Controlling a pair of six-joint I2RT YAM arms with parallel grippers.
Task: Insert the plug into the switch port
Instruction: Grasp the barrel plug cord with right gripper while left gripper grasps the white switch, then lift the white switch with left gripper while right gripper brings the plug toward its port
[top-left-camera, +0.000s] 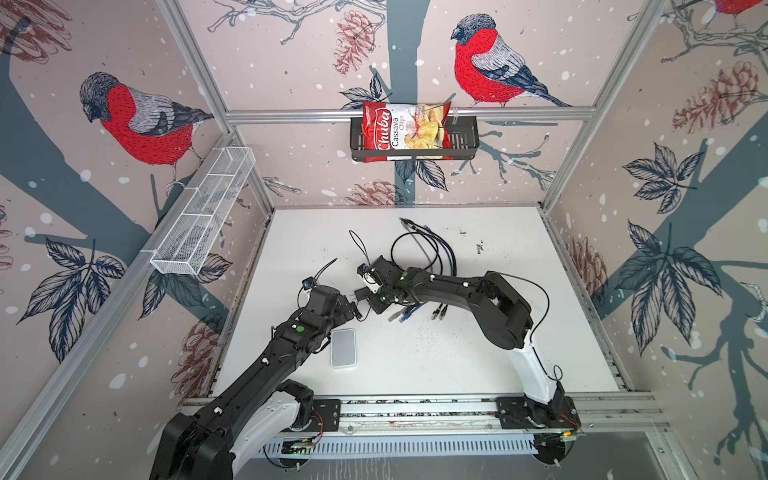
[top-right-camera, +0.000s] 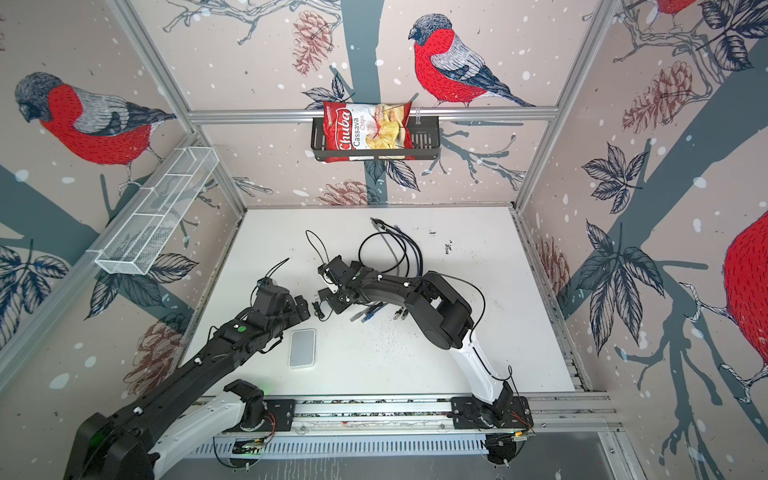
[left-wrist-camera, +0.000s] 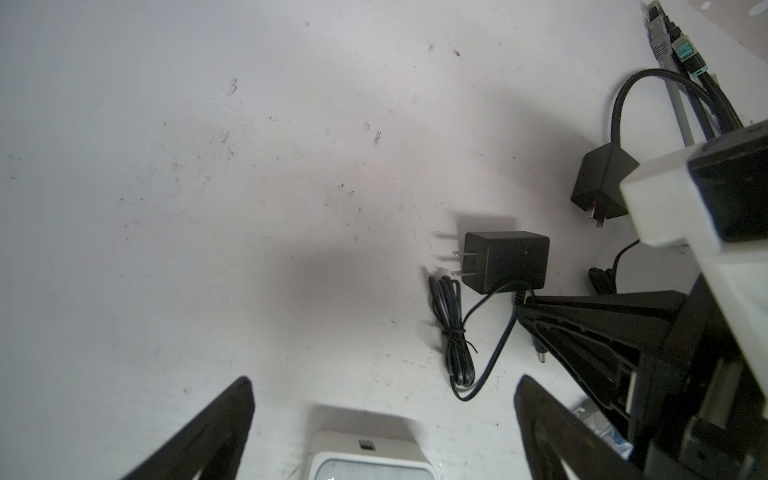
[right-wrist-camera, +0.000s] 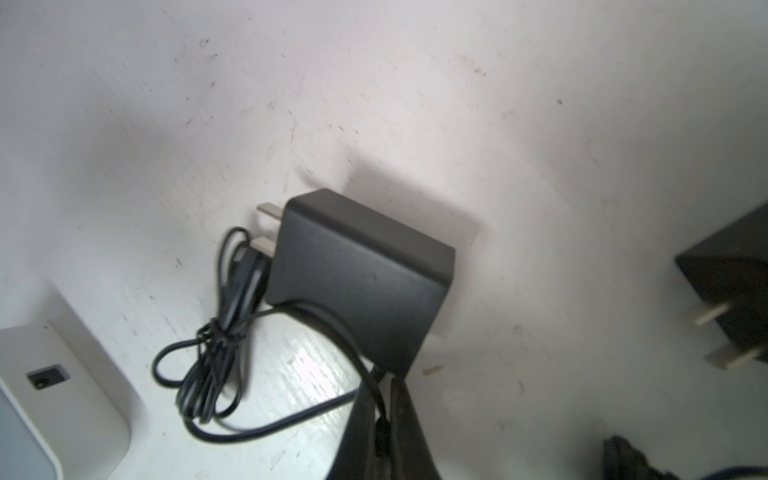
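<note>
The white switch (top-left-camera: 343, 347) lies flat near the table's front; its small dark port (right-wrist-camera: 45, 377) faces the adapter. A black power adapter (right-wrist-camera: 361, 274) with two prongs lies beside its tied cable bundle (left-wrist-camera: 451, 332). My right gripper (right-wrist-camera: 380, 415) is shut on the plug at the end of that cable, just behind the adapter; the plug's metal tip (left-wrist-camera: 540, 355) pokes out under a finger. In both top views this gripper (top-left-camera: 374, 306) sits low over the table. My left gripper (left-wrist-camera: 384, 381) hangs open above the switch's port end (left-wrist-camera: 368, 451), holding nothing.
A second black adapter (left-wrist-camera: 602, 183) lies beyond the right gripper. Looped network cables (top-left-camera: 419, 249) run under the right arm, with their connectors (top-left-camera: 401, 316) by its forearm. On the back wall a black basket (top-left-camera: 465, 137) holds a chips bag (top-left-camera: 405, 129). A white wire basket (top-left-camera: 203, 216) hangs on the left wall.
</note>
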